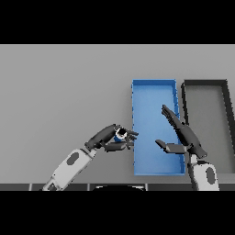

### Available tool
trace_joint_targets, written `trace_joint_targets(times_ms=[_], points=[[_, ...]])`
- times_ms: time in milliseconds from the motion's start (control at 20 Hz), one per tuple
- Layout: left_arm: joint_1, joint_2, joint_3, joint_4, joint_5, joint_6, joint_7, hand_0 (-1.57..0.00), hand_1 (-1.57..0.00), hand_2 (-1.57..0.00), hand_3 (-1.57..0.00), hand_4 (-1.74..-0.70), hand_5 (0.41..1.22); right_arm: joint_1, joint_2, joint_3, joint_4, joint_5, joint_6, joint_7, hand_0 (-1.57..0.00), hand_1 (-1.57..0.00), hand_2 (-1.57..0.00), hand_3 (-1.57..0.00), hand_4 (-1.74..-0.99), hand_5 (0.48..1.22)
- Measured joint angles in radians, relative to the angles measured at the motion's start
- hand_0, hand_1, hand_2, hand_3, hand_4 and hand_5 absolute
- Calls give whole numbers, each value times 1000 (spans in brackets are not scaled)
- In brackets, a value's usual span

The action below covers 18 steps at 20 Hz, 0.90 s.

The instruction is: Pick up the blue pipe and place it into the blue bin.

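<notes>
1. Head view: the left hand [110, 138] is curled around the blue pipe [120, 134], just left of the blue bin [136, 128].
2. Carry it rightward over the rim before releasing (clear the wall).
3. The right hand [183, 137] hovers spread over the bin; a dark bin [226, 98] lies right of it.

- No text, label, brand, number or sign can be read on anything in view.
</notes>
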Motion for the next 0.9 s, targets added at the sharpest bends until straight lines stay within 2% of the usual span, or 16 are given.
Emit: trace_joint_targets(times_ms=[50,150,200,300,450,500,650,800,900], points=[[-5,-4,1,12,-6,2,-2,-1571,-1571,-1571,-1440,-1731,1221,-23,-14,23,-23,-11,20,36,1,1,1,1,-1274,518],[-7,-7,0,12,-3,-3,2,-1571,-1571,-1571,-1439,-1731,1221,-55,-57,46,-77,-36,57,69,1,1,1,1,-1297,523],[-6,-8,0,8,-2,-2,4,-1571,-1571,-1571,-1439,-1732,1221,-101,-66,59,-85,-63,64,108,1,1,1,1,-1305,522],[-16,-14,2,15,-6,1,14,-1571,-1571,-1571,-1437,-1732,1221,-165,-71,98,-80,-83,91,166,1,1,1,1,-1297,522],[-21,-12,3,29,-23,1,3,-1571,-1571,-1571,-1436,-1732,1221,-229,-77,152,-113,-107,120,212,1,1,1,1,-1300,529],[-20,-10,4,35,-19,-7,-4,-1571,-1571,-1571,-1437,-1732,1221,-270,-74,167,-102,-106,124,236,1,1,1,1,-1303,532],[-34,-25,7,46,-14,-10,8,-1571,-1571,-1571,-1441,-1731,1221,-345,-71,202,-84,-108,158,258,1,1,1,1,-1282,530],[-24,-15,14,52,-6,-31,-41,-1571,-1571,-1571,-1484,-1731,1221,-425,-31,241,-32,-110,175,293,1,1,1,1,-1251,535],[-27,-11,22,44,14,-44,-38,-1571,-1571,-1571,-1504,-1730,1221,-465,-2,268,-4,-106,178,323,1,1,1,1,-1233,528]])
